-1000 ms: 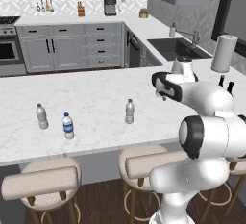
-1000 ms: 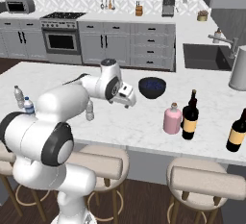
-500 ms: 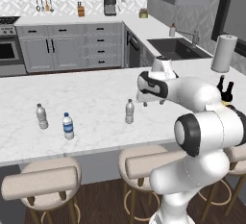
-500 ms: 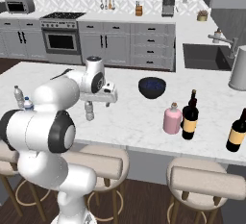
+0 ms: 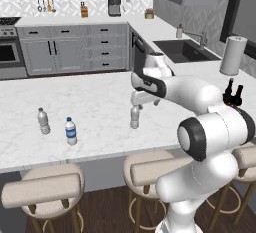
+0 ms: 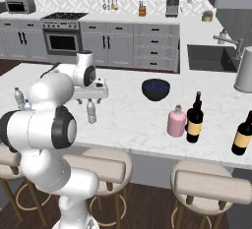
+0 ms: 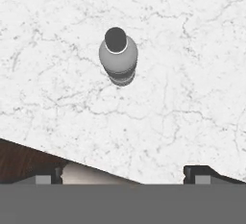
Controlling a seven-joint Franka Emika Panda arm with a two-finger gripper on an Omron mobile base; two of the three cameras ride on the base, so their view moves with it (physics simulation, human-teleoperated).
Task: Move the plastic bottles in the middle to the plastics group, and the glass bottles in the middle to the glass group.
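The small clear greyish plastic bottle [image 5: 134, 117] [image 6: 91, 111] stands upright near the counter's front edge. My gripper [image 5: 143, 102] [image 6: 90, 97] hangs just above it, open and holding nothing. In the hand view the bottle [image 7: 118, 55] shows from above, with its cap ahead of my gripper [image 7: 124, 176]. The plastics group stands at the left: a clear bottle [image 5: 44, 121] [image 6: 19, 98] and a blue-labelled one [image 5: 71, 131]. On the right stand the pink bottle [image 6: 176, 121], the tall dark wine bottle [image 6: 195, 118] and the black glass bottle [image 6: 242, 133].
A dark bowl [image 6: 156, 88] sits mid-counter, behind the bottles. A paper towel roll [image 5: 231, 55] and the sink [image 5: 182, 50] are at the far right. Padded stools [image 5: 42, 189] line the counter's near edge [image 7: 43, 153].
My arm has swung left across the counter, from near the right side to above the clear bottle. The jaws have stayed open. No bottle has moved.
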